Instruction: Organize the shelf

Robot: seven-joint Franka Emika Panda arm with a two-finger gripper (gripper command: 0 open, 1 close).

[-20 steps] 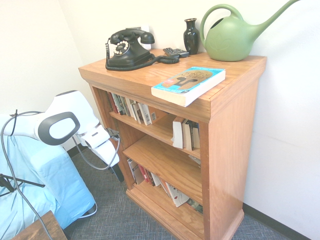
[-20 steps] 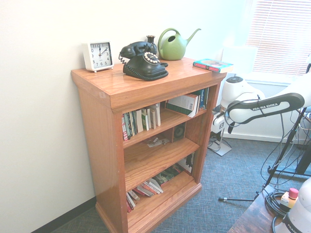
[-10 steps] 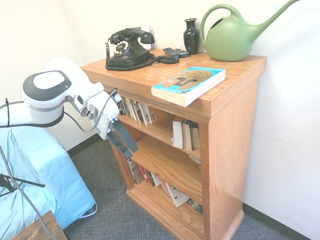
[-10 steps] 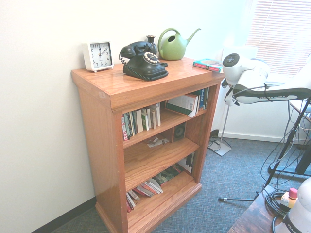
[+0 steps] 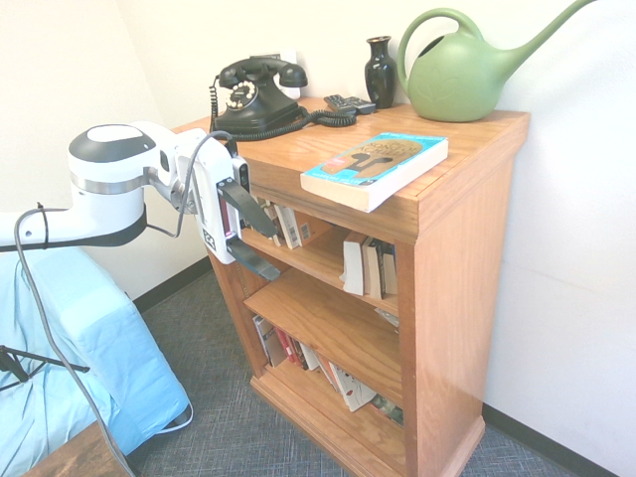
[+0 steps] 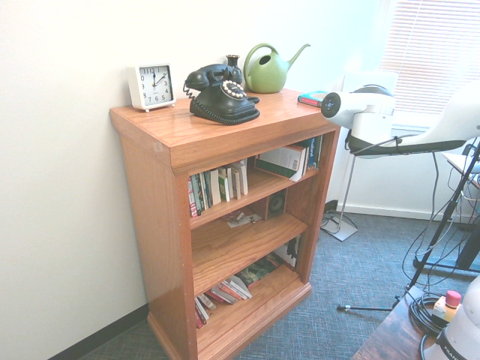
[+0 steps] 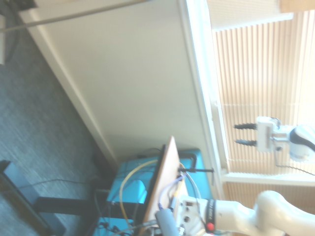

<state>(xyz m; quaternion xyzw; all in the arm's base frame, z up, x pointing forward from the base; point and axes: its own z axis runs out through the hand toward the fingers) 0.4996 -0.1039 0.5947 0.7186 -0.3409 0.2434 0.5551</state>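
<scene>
The shelf [image 5: 459,298] is an orange-brown oak bookcase against the wall, also seen from its other side [image 6: 154,217]. On its top lie a teal book [image 5: 376,167], a black dial phone [image 5: 253,94], a green watering can [image 5: 462,72], a dark vase [image 5: 380,72] and a white clock [image 6: 151,85]. Books lean on the upper board [image 5: 273,221] and more lie on the bottom board [image 6: 225,289]. My gripper [image 5: 275,253] hangs open and empty by the bookcase's front left corner, level with the upper board. The wrist view shows wall, carpet and blinds.
A blue-covered piece of furniture [image 5: 70,343] stands below the arm, and a wooden table corner [image 6: 394,330] sits nearer. A small remote [image 5: 348,102] lies behind the phone. A window with blinds [image 6: 435,52] is beyond the arm.
The arm has lifted from low beside the bookcase to the level of its upper board, and the gripper has swung round to point at the shelf front.
</scene>
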